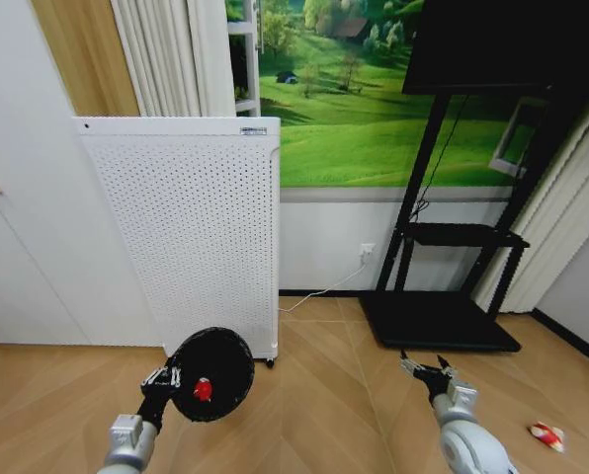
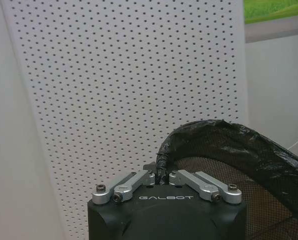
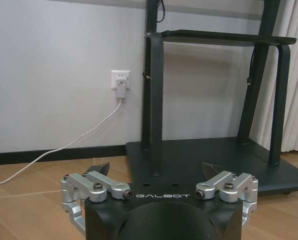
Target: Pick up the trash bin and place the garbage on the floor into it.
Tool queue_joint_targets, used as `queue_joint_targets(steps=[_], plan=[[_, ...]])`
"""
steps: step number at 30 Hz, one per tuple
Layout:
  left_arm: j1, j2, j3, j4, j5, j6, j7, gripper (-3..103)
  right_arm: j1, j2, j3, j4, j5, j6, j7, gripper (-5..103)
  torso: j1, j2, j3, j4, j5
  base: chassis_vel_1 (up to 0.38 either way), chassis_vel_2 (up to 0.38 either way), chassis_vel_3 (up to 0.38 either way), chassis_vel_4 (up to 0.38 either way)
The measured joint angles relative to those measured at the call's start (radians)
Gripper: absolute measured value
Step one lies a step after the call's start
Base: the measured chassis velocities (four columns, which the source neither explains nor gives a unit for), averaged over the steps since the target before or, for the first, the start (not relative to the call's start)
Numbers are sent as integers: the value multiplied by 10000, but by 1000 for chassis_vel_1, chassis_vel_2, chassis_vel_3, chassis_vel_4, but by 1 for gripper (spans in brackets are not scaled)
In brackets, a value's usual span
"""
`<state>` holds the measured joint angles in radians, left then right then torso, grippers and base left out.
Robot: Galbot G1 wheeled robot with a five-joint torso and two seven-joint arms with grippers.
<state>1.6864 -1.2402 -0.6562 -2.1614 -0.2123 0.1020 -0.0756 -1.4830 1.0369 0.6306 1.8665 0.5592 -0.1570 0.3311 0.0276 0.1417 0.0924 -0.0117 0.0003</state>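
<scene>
The left gripper (image 1: 167,379) is pinched on the rim of the bin (image 1: 218,367), its fingers closed over the black liner at the near edge, as the left wrist view shows where the two silver finger links meet at the rim (image 2: 161,172). The bin is held off the floor, low at the robot's left, tipped so that its round mouth faces the head camera. Inside it lies one small red piece (image 1: 204,389), resting against the mesh wall toward the lower part of the opening; what it is cannot be made out. Just behind the bin stands a tall white perforated appliance (image 1: 191,232), its panel close beyond the rim in the left wrist view (image 2: 129,90). The right gripper (image 1: 429,372) hangs low at the robot's right, well apart from the bin, with its fingers spread wide and nothing between them; the right wrist view shows the two black fingertips (image 3: 100,168) far apart. Ahead of it is a black stand (image 1: 443,318) with a flat base on the wood floor (image 1: 324,395), and a white cable runs from a wall socket (image 3: 120,80) along the skirting. On the floor to the right of the right arm, near the picture's edge, lies a crushed red-and-white piece of garbage (image 1: 546,434), apart from both grippers.
</scene>
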Motion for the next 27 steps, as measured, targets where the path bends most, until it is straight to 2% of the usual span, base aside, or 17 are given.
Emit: queue_joint_targets(steps=[8, 10, 12, 13, 15, 16, 17, 18, 19, 23, 25, 27], plan=[[-57, -15, 38, 113, 6, -2, 0, 6, 116, -90, -192, -155, 0, 63, -85, 100, 2, 0, -1, 5, 0, -249, -236, 245, 243], [-57, -25, 39, 136, 6, -5, 0, 6, 135, -97, -245, -193, 0, 67, -91, 100, 3, 0, 1, -1, 1, -319, -310, 280, 295], [-51, -37, 38, 153, 6, -11, 0, 6, 183, -114, -305, -232, -1, 75, -97, 100, 3, 1, -1, 2, -12, -309, -332, 302, 327], [-48, -44, 38, 162, 6, -15, 1, 6, 201, -127, -343, -265, 0, 76, -106, 100, 2, 1, 0, 5, 5, -349, -348, 346, 334], [-47, -49, 39, 182, 6, -21, 2, 6, 217, -151, -378, -302, 0, 82, -110, 100, 3, 0, 1, -1, 5, -349, -357, 362, 355], [-53, -55, 39, 190, 6, -25, 2, 6, 242, -191, -390, -323, -1, 100, -121, 100, 1, 0, -2, 1, -15, -387, -366, 378, 370], [-53, -55, 39, 190, 6, -25, 2, 6, 242, -191, -390, -323, -1, 100, -121, 100, 1, 0, -2, 1, -15, -387, -366, 378, 370], [-54, -61, 42, 199, 6, -29, 3, 6, 251, -214, -408, -355, -1, 114, -132, 100, 2, 0, 0, -1, -10, -346, -364, 378, 352], [-54, -74, 47, 203, 9, -29, 6, 6, 264, -229, -434, -403, 0, 169, -138, 100, 2, -1, 0, 3, 12, -346, -362, 384, 352], [-53, -95, 64, 232, 41, -48, 5, 6, 303, -267, -503, -506, -34, 511, -146, 100, 2, 0, 0, 4, -15, -349, -364, 366, 370], [-42, -103, 80, 262, 69, -63, 9, 6, 287, -310, -534, -567, -182, 584, -181, 100, 3, -1, 0, 1, 14, -299, -331, 334, 352], [-42, -105, 81, 266, 76, -73, 8, 6, 281, -323, -538, -571, -209, 585, -186, 100, 3, 0, 0, 1, 14, -299, -331, 334, 329]])
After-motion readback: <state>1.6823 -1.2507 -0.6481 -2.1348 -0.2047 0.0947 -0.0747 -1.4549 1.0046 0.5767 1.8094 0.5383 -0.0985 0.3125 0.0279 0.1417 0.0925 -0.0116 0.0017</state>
